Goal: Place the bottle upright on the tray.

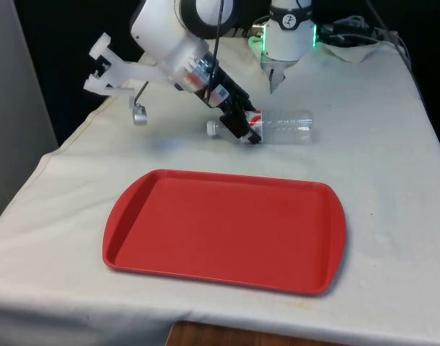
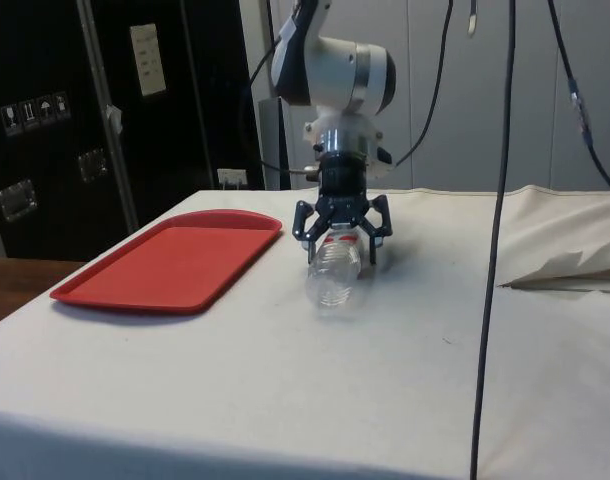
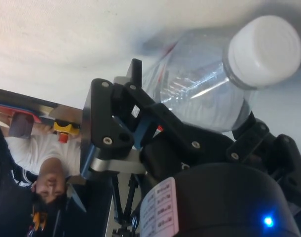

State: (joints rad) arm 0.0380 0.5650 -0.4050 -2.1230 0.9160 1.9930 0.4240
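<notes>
Bottle (image 1: 281, 127) lies on its side on the white cloth, on the far half of the table (image 1: 393, 180), beyond the long far edge of the tray (image 1: 227, 229) and apart from it. It is clear plastic with a white cap (image 1: 213, 128) and a red label near the neck; the cap points toward the front view's left.

The arm (image 1: 169, 40) leans down from the far end of the table at a slant, its wrist tilted so that the gripper (image 1: 243, 130) comes to the bottle near its neck, at the label. In the side view the gripper (image 2: 341, 238) hangs straight down over the bottle (image 2: 334, 275), one black finger (image 2: 305, 228) on each flank, the bottle's round base facing that camera. The fingers are spread and straddle the bottle; whether they press on it I cannot tell. In the wrist view the bottle's shoulder (image 3: 209, 98) sits between the fingers, the cap (image 3: 265, 49) sticking out past them.

The tray is red, flat on the cloth on the near half of the table. A person (image 3: 42, 163) in a white top shows past the gripper in the wrist view.
</notes>
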